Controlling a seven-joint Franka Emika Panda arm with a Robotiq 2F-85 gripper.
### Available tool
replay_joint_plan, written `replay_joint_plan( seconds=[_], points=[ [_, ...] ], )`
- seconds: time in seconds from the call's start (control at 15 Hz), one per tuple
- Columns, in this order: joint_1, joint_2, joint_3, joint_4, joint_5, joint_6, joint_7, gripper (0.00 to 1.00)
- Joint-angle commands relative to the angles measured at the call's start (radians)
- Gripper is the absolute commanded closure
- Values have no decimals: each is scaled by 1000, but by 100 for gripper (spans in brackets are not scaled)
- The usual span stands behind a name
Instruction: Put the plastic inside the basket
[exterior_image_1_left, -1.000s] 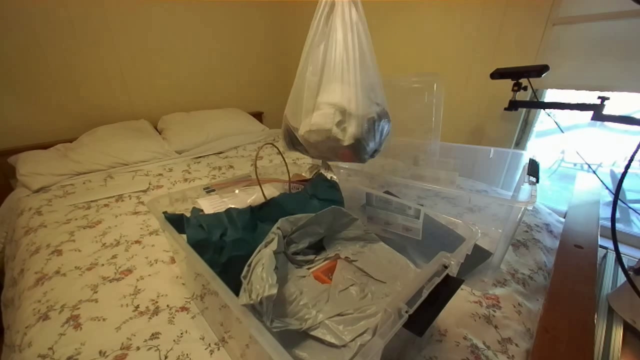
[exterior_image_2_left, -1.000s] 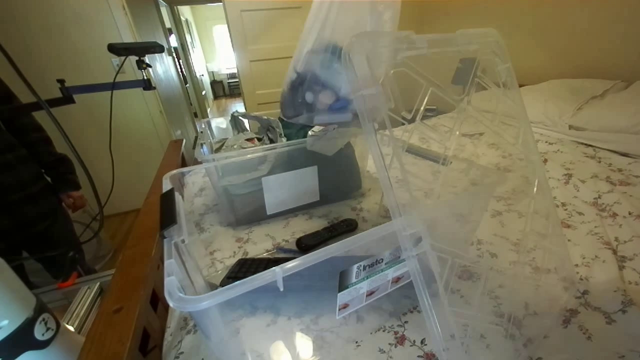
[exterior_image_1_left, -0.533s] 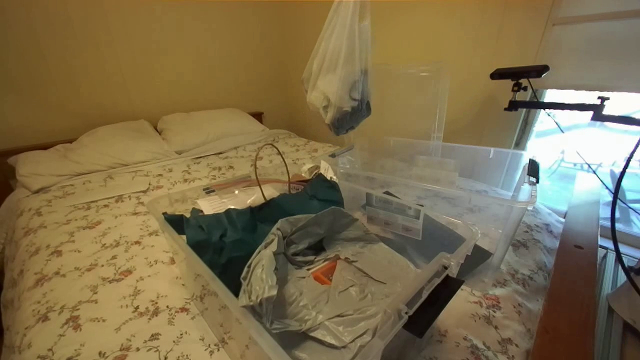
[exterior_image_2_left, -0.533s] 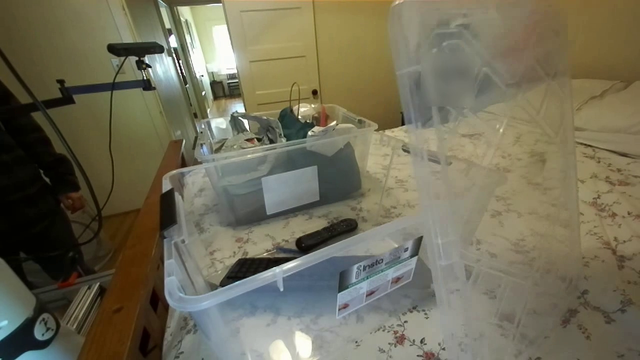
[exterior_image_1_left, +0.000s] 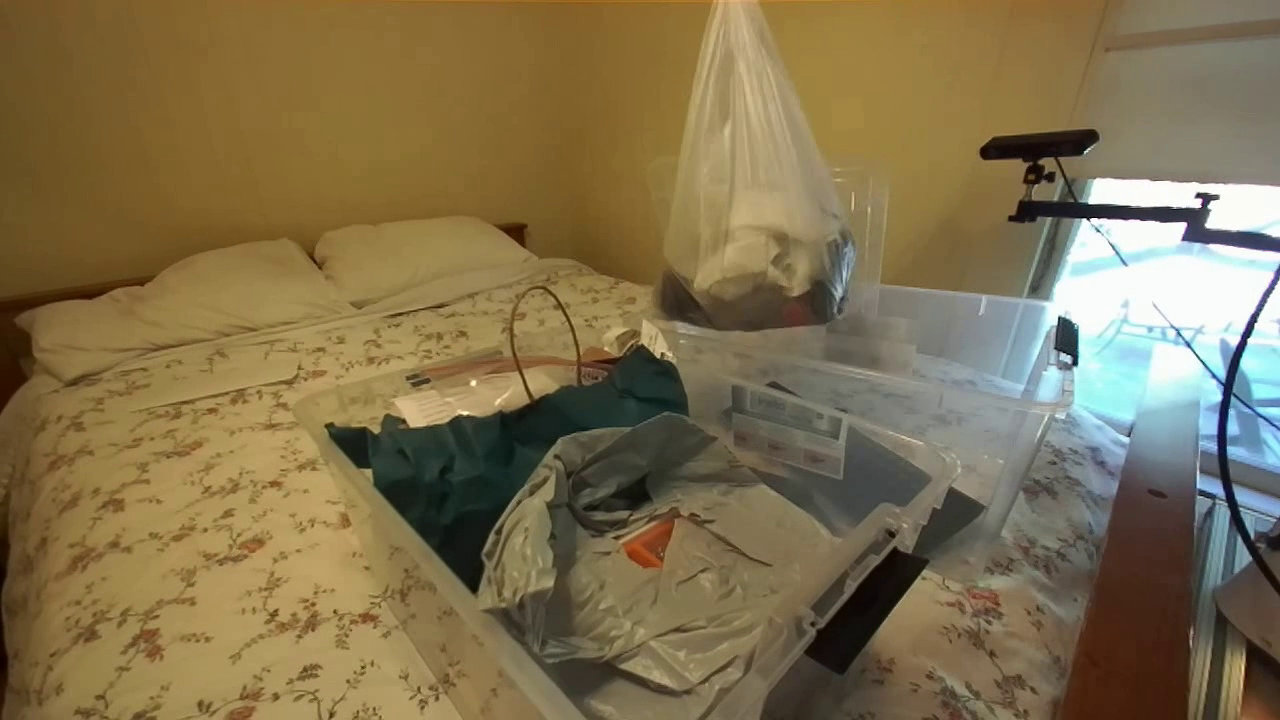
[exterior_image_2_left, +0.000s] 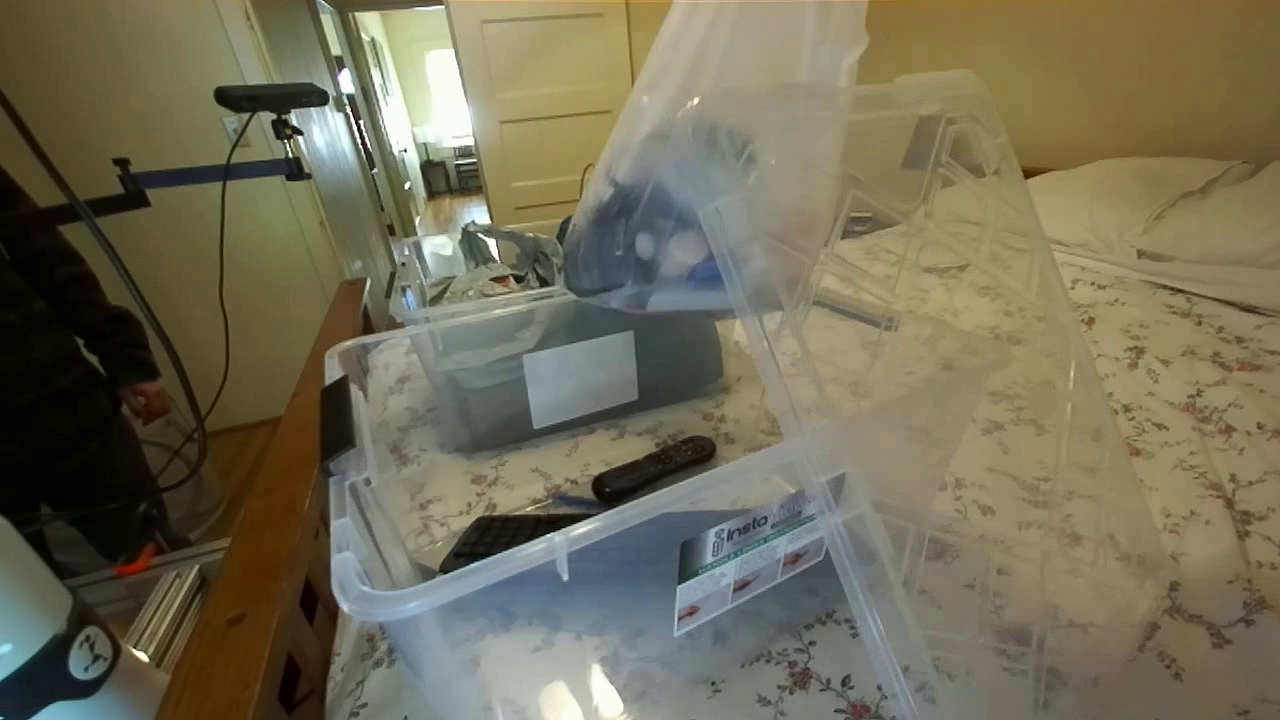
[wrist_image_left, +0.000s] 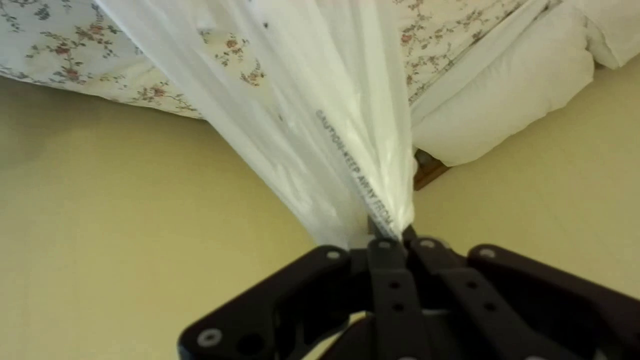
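A translucent white plastic bag (exterior_image_1_left: 755, 220) with dark and white items in it hangs in the air in both exterior views, partly seen through a clear lid (exterior_image_2_left: 965, 300). My gripper (wrist_image_left: 400, 235) is shut on the bag's gathered top in the wrist view, where the bag (wrist_image_left: 320, 115) fans out from the fingertips. The gripper is out of view in both exterior views. A clear bin (exterior_image_2_left: 460, 600) stands on the bed, and the bag hangs near its lid side. A second clear bin (exterior_image_1_left: 400, 600) holds a grey plastic wrapper (exterior_image_1_left: 690, 600) and a dark green bag (exterior_image_1_left: 440, 460).
The clear lid stands upright beside the bin. A black remote (exterior_image_2_left: 655, 468) and a dark keyboard-like object (exterior_image_2_left: 510, 538) show through the bin. A thin handle loop (exterior_image_1_left: 545, 295) rises from the filled bin. A wooden bed rail (exterior_image_2_left: 265, 520) runs along the edge.
The bag first swings up and away, then back lower, now farther right than at first in both exterior views. The lid shifts right and upright, then leans back left.
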Motion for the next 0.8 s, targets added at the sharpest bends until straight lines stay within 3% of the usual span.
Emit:
replay_joint_plan(
  seconds=[0.0,0.2,0.73],
  points=[
    [-27,-34,2,-128,9,35,-87,100],
    [-45,-68,5,-257,27,71,-144,100],
    [-69,-139,9,-454,31,97,-247,100]
  ],
)
